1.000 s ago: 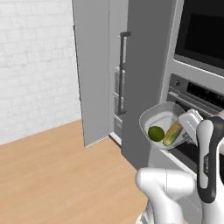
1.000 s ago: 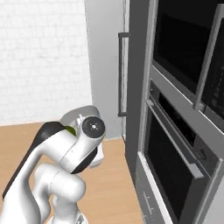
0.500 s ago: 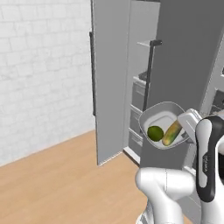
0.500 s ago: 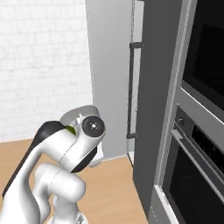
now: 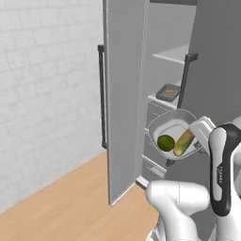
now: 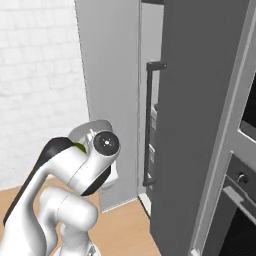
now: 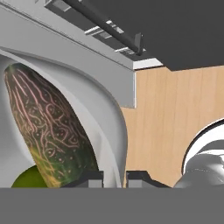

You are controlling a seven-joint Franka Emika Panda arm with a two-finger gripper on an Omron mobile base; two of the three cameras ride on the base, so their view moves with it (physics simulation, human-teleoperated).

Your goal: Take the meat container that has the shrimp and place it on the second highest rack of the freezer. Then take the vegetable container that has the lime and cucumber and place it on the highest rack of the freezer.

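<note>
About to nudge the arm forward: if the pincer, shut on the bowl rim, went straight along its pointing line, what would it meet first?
Judging by the hand view, the pincer points past the vegetable container down toward the wooden floor beyond its rim. Depth is unclear.

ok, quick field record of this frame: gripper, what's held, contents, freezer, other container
gripper: shut on the vegetable container's rim
vegetable container: held in the air in front of the open freezer
contents: lime and cucumber lying side by side inside
freezer: door open, pale shelves visible
meat container: resting on a freezer shelf, one shelf visible above it
shrimp: small orange piece in the meat container
</note>
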